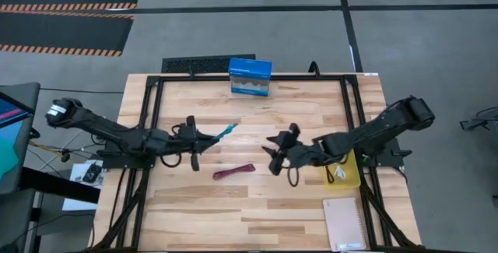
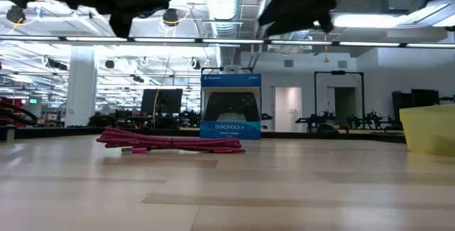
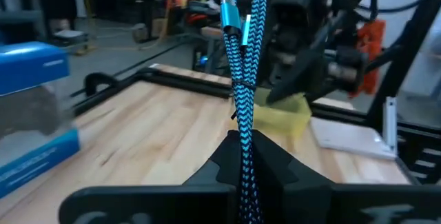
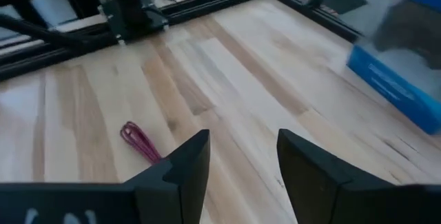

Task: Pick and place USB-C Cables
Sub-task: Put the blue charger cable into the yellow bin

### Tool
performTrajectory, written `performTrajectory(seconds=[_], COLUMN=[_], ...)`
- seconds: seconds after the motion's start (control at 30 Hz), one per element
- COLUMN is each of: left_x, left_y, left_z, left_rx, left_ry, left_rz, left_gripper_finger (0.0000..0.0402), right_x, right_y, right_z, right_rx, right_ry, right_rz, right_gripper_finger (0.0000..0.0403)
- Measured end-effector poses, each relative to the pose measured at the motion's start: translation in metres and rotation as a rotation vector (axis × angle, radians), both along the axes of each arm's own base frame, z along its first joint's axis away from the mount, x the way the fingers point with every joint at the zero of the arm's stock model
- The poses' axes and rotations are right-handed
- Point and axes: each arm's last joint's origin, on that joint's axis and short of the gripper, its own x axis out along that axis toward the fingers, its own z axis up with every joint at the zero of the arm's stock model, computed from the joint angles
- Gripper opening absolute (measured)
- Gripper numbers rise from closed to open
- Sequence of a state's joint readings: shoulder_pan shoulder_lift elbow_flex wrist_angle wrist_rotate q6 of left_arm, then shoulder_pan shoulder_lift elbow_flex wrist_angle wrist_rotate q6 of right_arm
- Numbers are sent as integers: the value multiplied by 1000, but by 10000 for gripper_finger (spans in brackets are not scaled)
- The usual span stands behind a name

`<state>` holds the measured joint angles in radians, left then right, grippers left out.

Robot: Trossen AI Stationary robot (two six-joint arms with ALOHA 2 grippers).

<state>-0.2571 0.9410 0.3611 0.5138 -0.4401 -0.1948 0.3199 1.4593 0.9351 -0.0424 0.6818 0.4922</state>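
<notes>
My left gripper (image 1: 208, 138) is above the table's left middle, shut on the teal braided cable bundle (image 1: 226, 132). The bundle's silver connectors (image 3: 231, 21) point away from the fingers. The maroon-red cable bundle (image 1: 233, 171) lies flat on the wood between the two arms, and it also shows in the low view (image 2: 170, 143) and the right wrist view (image 4: 141, 141). My right gripper (image 1: 272, 153) hovers open above the table, just right of the maroon bundle, with nothing between its fingers (image 4: 241, 162). The white cable is in the yellow container. My left gripper pinches the teal bundle between its two fingers at one end (image 3: 242, 148), with several strands together. The fingers come roughly level from the table's left and lie along the cable. The bundle is lifted clear and sticks out past the fingertips toward the right arm.
A blue DualShock box (image 1: 250, 76) stands at the table's far edge, and it shows behind the maroon bundle in the low view (image 2: 231, 106). A yellow container (image 1: 342, 171) sits under the right arm, with a notebook (image 1: 345, 222) at the near right corner. Bare wood lies near the front.
</notes>
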Motion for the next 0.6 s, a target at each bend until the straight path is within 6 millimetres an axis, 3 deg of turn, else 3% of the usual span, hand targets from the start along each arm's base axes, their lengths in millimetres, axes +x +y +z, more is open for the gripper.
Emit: performTrajectory(seconds=[0.17, 0.37, 0.6], left_x=[6, 11, -12], left_y=[3, 1, 12], left_z=[0, 4, -34], left_rx=[7, 56, 19], left_ry=[-34, -146, -297], left_rz=[-37, -101, -50], left_gripper_finger=[2, 2, 2], right_x=[29, 49, 57], right_y=[2, -13, -26], right_z=[-9, -12, -13], right_rx=[-30, -38, -21], right_ry=[-112, -230, -288], right_rz=[125, 197, 218], right_gripper_finger=[192, 195, 199])
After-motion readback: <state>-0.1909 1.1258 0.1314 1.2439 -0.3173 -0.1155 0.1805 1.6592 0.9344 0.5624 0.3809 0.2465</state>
